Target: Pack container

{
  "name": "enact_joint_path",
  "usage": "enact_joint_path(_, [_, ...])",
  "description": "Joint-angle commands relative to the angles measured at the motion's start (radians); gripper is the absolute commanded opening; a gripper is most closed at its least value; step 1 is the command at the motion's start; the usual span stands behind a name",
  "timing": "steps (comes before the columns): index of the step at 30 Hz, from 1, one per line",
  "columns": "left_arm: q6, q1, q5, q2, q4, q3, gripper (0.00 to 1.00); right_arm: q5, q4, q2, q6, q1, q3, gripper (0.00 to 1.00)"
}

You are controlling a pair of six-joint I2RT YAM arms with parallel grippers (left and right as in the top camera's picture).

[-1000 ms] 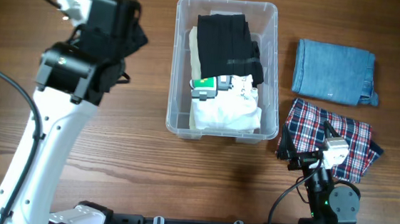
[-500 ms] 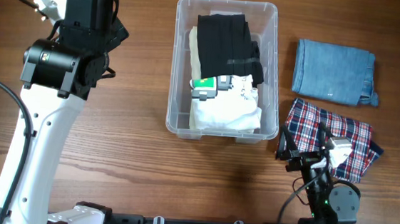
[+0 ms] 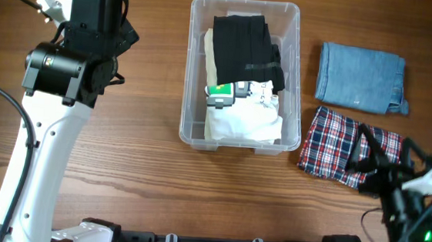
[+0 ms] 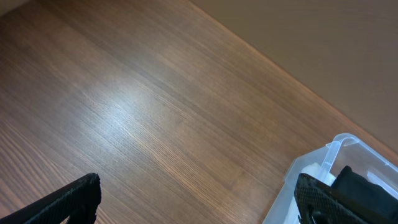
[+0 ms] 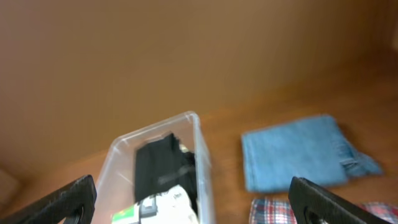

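The clear container (image 3: pixel 193 73) stands at the table's middle back. A black folded garment (image 3: pixel 241 42) and a white one (image 3: pixel 243 117) lie inside it. My left gripper (image 3: pixel 124 56) hangs open over bare wood, well left of the container. In the left wrist view the left gripper (image 4: pixel 198 190) holds nothing, and a container corner (image 4: pixel 339 140) shows at the right. My right gripper (image 3: pixel 371 160) is open above the plaid cloth (image 3: pixel 330 142). In the blurred right wrist view the right gripper (image 5: pixel 193 190) is empty, facing the container (image 5: pixel 118 158).
A folded blue denim piece (image 3: pixel 358 76) lies right of the container, with the plaid cloth in front of it. Both show in the right wrist view, denim (image 5: pixel 295 152) and plaid (image 5: pixel 273 211). Bare wood lies left of the container. A black cable (image 3: pixel 2 96) runs along the left edge.
The right arm has risen and swung a little to the right, its gripper still over the plaid cloth. The left arm drew left and back early on, then held still.
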Motion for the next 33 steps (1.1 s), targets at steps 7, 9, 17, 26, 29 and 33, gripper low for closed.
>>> enact_joint_path(7, [-0.002, 0.004, -0.019, -0.01, 0.0, 0.002, 1.0, 0.005, -0.325, 0.5, -0.082, -0.127, 0.318, 1.0])
enact_joint_path(9, [-0.002, 0.004, -0.019, -0.01, 0.0, 0.002, 1.0, -0.071, -0.357, 0.553, -0.138, -0.206, 0.339, 1.0])
enact_joint_path(17, [-0.002, 0.004, -0.019, -0.01, 0.0, 0.002, 1.0, -0.224, -0.482, 0.709, -0.311, -0.626, 0.33, 1.0])
enact_joint_path(26, [-0.002, 0.004, -0.019, -0.01, 0.0, 0.002, 1.0, -0.315, -0.447, 0.874, -0.382, -0.719, 0.31, 1.0])
enact_joint_path(29, [-0.002, 0.004, -0.019, -0.01, 0.0, 0.002, 1.0, -0.301, -0.444, 0.925, -0.393, -0.723, 0.309, 0.99])
enact_joint_path(33, [-0.002, 0.004, -0.019, -0.01, 0.0, 0.002, 1.0, -0.267, -0.441, 0.986, -0.385, -0.743, 0.309, 1.0])
